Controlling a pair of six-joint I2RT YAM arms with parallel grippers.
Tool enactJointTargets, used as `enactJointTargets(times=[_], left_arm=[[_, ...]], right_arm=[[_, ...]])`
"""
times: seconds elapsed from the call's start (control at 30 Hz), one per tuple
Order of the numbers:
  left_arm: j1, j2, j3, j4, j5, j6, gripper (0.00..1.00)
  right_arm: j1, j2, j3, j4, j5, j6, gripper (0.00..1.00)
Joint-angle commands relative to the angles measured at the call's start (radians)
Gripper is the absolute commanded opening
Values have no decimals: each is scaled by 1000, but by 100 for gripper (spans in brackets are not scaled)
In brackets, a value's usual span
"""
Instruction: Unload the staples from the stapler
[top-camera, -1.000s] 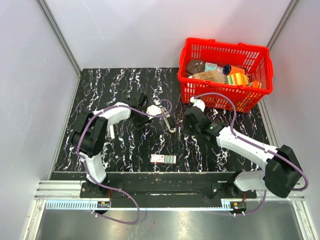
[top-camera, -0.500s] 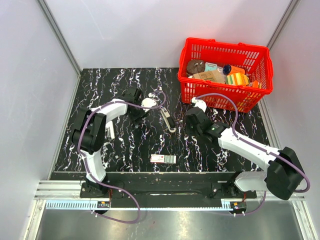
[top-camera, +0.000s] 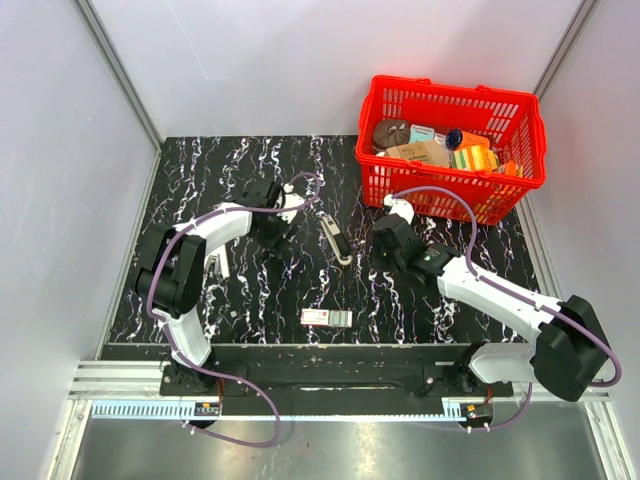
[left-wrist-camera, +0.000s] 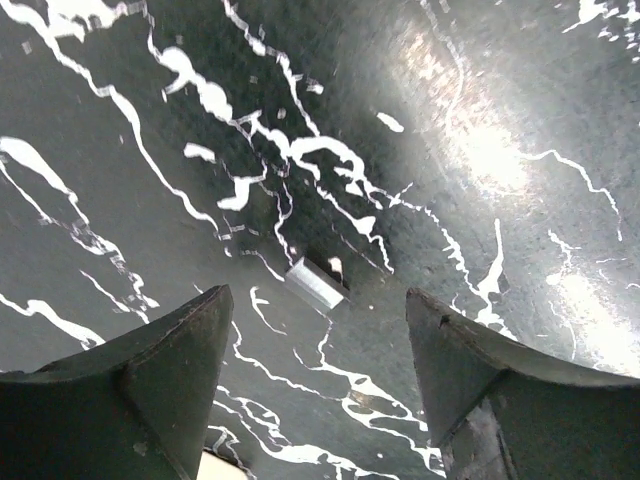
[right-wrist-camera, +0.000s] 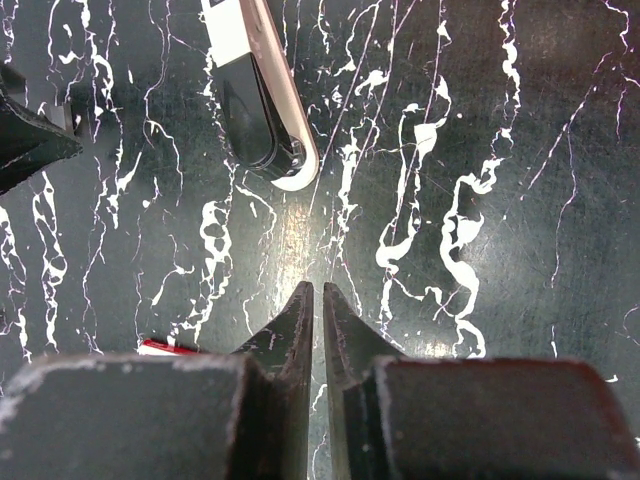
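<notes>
Stapler (top-camera: 336, 241) lies flat near worktop (top-camera: 200, 180) centre, long axis 11-to-5 o'clock. My left pincer (left-wrist-camera: 315, 292) is open. My right pincer (right-wrist-camera: 313, 290), at the stapler's 3 o'clock, is closed and empty.

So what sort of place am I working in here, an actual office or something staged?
Most likely a staged robot test cell, not an office: plain pale walls framed by metal rails, a black marble-pattern table, and a red basket of mixed items at the back right.
</notes>
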Motion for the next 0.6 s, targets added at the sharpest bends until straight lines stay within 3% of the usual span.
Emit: enactJointTargets(times=[0.0,0.13,0.57], left_arm=[[1,-25,-18,22,-68,-216,72],[-3,-17,-13,31,-148,-281,66],[-23,29,-20,17,-143,-399,43]], right_arm=[[-9,-31,-7,34,7,-17,13],[-7,-31,-14,40,6,-19,13],[-9,-18,-18,62,6,-27,13]])
